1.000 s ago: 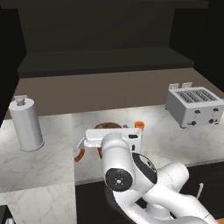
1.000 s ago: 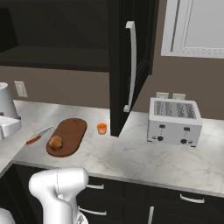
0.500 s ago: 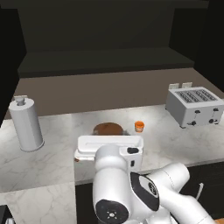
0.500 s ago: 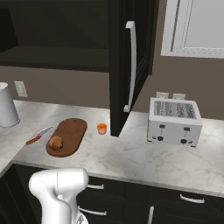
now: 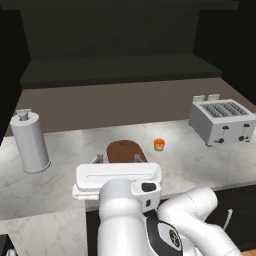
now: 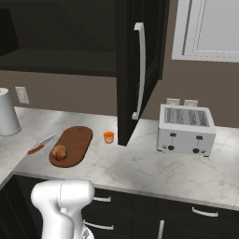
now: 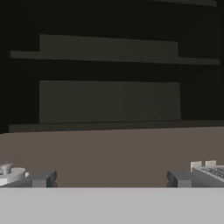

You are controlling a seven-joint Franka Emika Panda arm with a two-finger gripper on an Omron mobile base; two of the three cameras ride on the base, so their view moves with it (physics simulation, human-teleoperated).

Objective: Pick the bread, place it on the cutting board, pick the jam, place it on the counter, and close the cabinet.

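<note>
The round golden-brown bread (image 6: 59,152) sat at the near end of the oval reddish-brown cutting board (image 6: 77,141) on the veined marble counter (image 6: 154,165); the small orange jam (image 6: 108,137) stood just beside the board's far end, below the black cabinet (image 6: 135,60) door, which hung open. The jaws' fingertips (image 7: 43,179) were spread wide, grasping nothing.

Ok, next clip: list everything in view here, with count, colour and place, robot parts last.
bread: 1, golden-brown, on the cutting board's near end.
cutting board: 1, reddish-brown, on the counter, left of the jam.
jam: 1, orange, on the counter beside the board.
knife: 1, orange handle, left of the board.
toaster: 1, silver, counter right.
canister: 1, grey-white, counter left.
counter: 1, white-grey marble.
cabinet: 1, black, door open above the jam.
pincer: 1, dark tips wide apart, empty, facing the cabinet shelves.
</note>
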